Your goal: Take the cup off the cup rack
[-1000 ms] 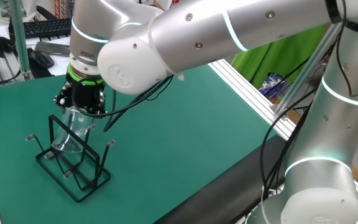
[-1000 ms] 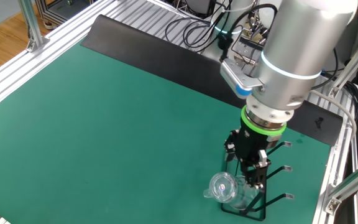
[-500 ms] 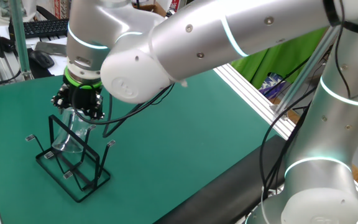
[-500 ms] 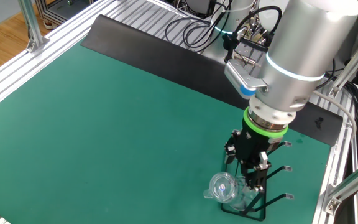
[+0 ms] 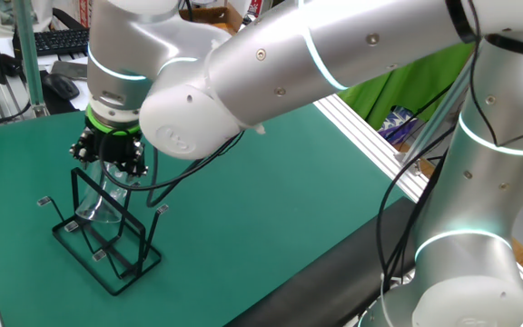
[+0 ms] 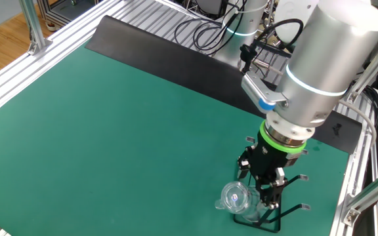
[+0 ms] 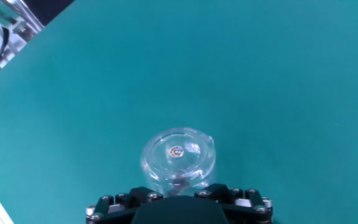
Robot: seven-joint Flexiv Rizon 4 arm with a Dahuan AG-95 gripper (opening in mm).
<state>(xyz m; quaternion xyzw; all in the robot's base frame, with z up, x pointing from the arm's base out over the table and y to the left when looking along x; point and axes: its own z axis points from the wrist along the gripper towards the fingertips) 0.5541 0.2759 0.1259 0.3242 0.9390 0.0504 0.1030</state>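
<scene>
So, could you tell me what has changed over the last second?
The arm's upper links swung visibly in both fixed views, while the gripper barely shifted above the cup. Nothing was grasped or released. The cup still sits on the cup rack, unmoved.

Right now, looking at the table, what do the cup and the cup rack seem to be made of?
The cup: clear and colourless, glossy, glass or hard plastic; the green mat shows through it and its base catches bright highlights. Which of the two, the look leaves open.

The cup rack: thin black wire, probably coated or painted metal, with slim straight rods holding their shape and small pale flat tips on the prongs.
</scene>
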